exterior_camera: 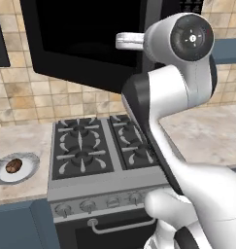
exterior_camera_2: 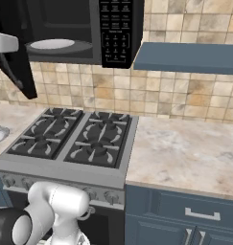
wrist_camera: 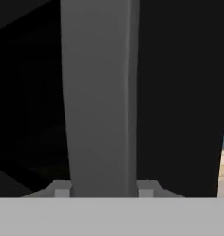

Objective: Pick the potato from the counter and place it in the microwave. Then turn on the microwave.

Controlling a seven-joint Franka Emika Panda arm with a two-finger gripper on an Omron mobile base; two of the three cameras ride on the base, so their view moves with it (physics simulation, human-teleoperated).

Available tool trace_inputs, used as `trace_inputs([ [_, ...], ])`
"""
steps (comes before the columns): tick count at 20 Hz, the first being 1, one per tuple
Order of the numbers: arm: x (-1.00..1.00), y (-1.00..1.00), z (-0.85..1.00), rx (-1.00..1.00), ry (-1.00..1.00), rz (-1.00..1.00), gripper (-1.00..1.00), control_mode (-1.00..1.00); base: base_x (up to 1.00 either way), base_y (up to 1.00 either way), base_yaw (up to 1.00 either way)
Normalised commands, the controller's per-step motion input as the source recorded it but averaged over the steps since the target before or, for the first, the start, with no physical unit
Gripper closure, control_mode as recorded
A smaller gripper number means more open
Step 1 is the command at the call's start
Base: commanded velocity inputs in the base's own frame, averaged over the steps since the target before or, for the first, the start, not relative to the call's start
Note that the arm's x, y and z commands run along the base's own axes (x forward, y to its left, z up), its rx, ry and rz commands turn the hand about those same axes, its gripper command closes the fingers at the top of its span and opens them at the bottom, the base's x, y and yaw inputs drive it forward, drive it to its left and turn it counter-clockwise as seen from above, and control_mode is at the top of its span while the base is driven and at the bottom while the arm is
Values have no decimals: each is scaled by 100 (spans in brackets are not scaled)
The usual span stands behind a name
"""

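The potato (exterior_camera: 13, 166) is a small brown lump on a white plate (exterior_camera: 27, 171) on the counter (exterior_camera: 22, 141), left of the stove. The microwave (exterior_camera_2: 115, 28) hangs above the stove with its door (exterior_camera_2: 12, 62) swung open, so the white turntable (exterior_camera_2: 53, 44) shows inside. In the hand view my gripper (wrist_camera: 104, 189) is up at the door, its two fingertips (wrist_camera: 62, 190) pressed on either side of the grey door handle (wrist_camera: 99, 92). My gripper's white hand juts out beside my arm, and it appears again at the right base view's left edge (exterior_camera_2: 4, 42).
A black gas stove (exterior_camera: 97, 143) with several burners sits below the microwave, its knobs (exterior_camera: 63, 210) along the front. More beige counter (exterior_camera_2: 185, 148) runs to the right of the stove, under a blue shelf (exterior_camera_2: 185, 57). My raised arm (exterior_camera: 182, 82) blocks much of the left base view.
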Motion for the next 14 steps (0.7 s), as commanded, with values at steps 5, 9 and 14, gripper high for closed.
trace_inputs([
  [5, -85, 42, -16, -1, 0, -13, 100, -100, 0, 0, 0],
  [9, -64, 5, -37, -3, 0, -12, -100, -100, 0, 0, 0],
  [14, -30, -7, -47, -3, 0, -11, -100, -100, 0, 0, 0],
])
